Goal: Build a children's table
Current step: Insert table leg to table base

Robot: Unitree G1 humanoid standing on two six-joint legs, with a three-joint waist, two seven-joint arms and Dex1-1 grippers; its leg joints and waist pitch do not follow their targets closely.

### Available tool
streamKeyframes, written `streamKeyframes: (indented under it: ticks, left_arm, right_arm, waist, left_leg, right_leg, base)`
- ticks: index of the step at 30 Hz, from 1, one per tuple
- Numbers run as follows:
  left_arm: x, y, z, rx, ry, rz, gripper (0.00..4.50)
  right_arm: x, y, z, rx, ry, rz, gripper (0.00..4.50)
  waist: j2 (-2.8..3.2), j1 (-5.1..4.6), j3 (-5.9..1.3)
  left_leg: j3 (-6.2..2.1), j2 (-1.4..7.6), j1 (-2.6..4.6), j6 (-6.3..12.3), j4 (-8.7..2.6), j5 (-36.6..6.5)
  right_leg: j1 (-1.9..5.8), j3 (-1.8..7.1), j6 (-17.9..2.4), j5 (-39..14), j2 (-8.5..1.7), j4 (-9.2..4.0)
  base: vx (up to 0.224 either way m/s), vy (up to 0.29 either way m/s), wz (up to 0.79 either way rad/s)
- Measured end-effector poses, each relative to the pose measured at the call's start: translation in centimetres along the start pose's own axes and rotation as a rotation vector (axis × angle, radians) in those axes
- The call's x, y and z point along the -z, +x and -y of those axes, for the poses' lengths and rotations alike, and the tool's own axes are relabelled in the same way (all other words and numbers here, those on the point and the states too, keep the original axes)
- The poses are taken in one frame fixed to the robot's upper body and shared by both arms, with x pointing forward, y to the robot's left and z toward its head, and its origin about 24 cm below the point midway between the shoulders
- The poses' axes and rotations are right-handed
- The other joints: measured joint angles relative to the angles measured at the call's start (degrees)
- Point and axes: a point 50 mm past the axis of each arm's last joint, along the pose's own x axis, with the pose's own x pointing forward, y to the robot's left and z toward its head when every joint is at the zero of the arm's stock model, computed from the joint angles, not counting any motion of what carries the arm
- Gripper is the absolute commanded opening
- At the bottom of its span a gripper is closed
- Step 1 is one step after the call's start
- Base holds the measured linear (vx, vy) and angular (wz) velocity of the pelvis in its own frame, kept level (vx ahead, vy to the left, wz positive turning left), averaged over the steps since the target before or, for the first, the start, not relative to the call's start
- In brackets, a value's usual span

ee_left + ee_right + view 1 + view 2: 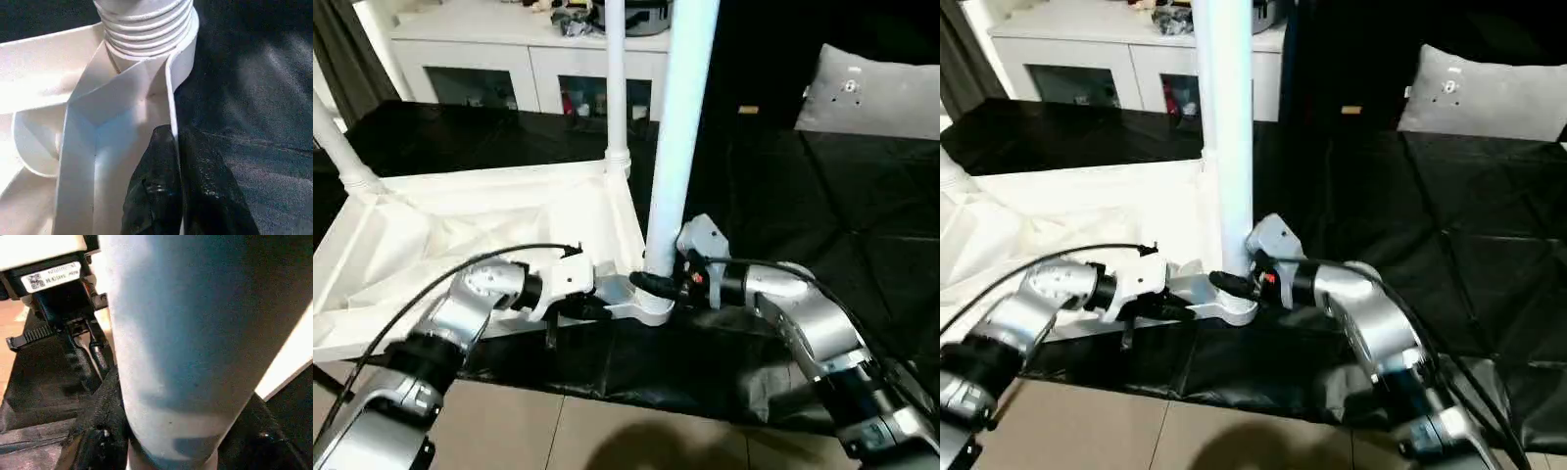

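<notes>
The children's table top (460, 235) lies upside down on a black mat, ribbed underside up. One white leg (337, 147) stands in the far left corner and another leg (616, 88) in the back right corner. A third leg (680, 137) stands upright in the near right corner socket (651, 308). My right gripper (658, 284) is shut on this leg just above the socket; its fingers (98, 431) hug the tube (186, 347). My left gripper (602, 297) is shut on the table top's rim (171, 98) beside that socket, with the leg's threaded base (146, 29) just ahead.
A white cabinet with glass doors (529, 69) stands at the back with clutter on top. A grey cushion (876, 93) lies at the far right on the black mat (803, 196). Tiled floor (607, 431) shows at the near edge. A black cable (431, 284) loops over my left forearm.
</notes>
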Motion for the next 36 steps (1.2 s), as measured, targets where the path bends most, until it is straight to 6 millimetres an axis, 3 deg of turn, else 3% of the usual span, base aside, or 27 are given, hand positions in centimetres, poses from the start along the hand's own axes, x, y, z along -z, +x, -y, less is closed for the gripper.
streamKeyframes:
  ticks: [4, 14, 19, 25, 28, 32, 36]
  left_arm:
    - [-0.3, 0.2, -0.7, 0.020, 0.004, -0.016, 0.00]
    - [-0.6, 0.3, -1.7, 0.047, 0.003, -0.032, 0.00]
    - [0.0, -0.3, -1.5, 0.030, -0.056, -0.028, 0.00]
    - [0.7, -1.2, 0.5, -0.096, -0.166, -0.029, 0.00]
    - [0.0, -0.5, 1.8, -0.153, -0.207, -0.014, 0.00]
    - [-1.7, 1.5, 3.3, -0.170, -0.232, 0.032, 0.00]
    - [-2.6, 2.2, 3.4, -0.226, -0.243, 0.005, 0.00]
  right_arm:
    - [0.0, -0.1, 0.3, -0.012, 0.006, -0.018, 1.89]
    - [-0.1, -0.2, 0.1, -0.028, 0.000, -0.044, 1.89]
    - [-0.2, 0.8, 0.1, 0.005, 0.016, -0.035, 1.89]
    - [-0.5, 2.8, -0.7, 0.116, 0.095, 0.024, 1.89]
    - [-0.5, 3.4, -0.7, 0.180, 0.120, 0.034, 1.89]
    - [0.3, 3.2, 0.0, 0.269, 0.156, -0.008, 1.89]
    - [0.3, 3.0, 0.4, 0.320, 0.155, -0.014, 1.89]
  waist:
    - [0.00, -0.09, 0.00]
    - [-0.03, 1.12, 0.00]
    - [-0.08, 0.39, -0.03]
    - [-0.01, -2.42, -0.02]
    - [0.04, -3.29, 0.02]
    - [0.01, -3.19, 0.00]
    - [-0.02, -2.03, -0.01]
  left_leg:
    - [-0.02, -0.01, 0.06, 0.00, 0.01, 0.0]
    - [-0.03, 0.00, 0.03, 0.00, -0.01, 0.0]
    - [-0.04, 0.00, 0.20, -0.01, -0.09, 0.0]
    - [-0.28, -0.03, 0.64, -0.02, -0.26, 0.0]
    - [-0.45, -0.06, 0.50, -0.02, -0.27, 0.0]
    - [-0.38, -0.16, 0.06, 0.14, -0.34, -0.1]
    - [-0.20, -0.12, 0.05, 0.14, -0.40, -0.1]
  right_leg:
    - [0.09, -0.01, 0.0, 0.0, -0.01, 0.00]
    - [0.09, -0.06, 0.0, 0.0, -0.03, -0.01]
    - [0.09, -0.05, 0.0, 0.0, -0.01, -0.01]
    - [0.13, -0.15, 0.0, 0.0, -0.05, -0.17]
    - [0.18, -0.96, 0.0, 0.0, -0.47, -0.77]
    - [0.24, -1.06, 0.0, 0.0, -0.69, -1.32]
    - [0.22, -1.09, 0.0, 0.0, -0.68, -1.16]
  base:
    - [0.000, 0.000, 0.00]
    - [0.000, 0.000, 0.00]
    - [0.000, 0.000, 0.00]
    - [0.000, 0.000, 0.00]
    - [0.000, 0.000, 0.00]
    - [0.000, 0.000, 0.00]
    - [0.000, 0.000, 0.00]
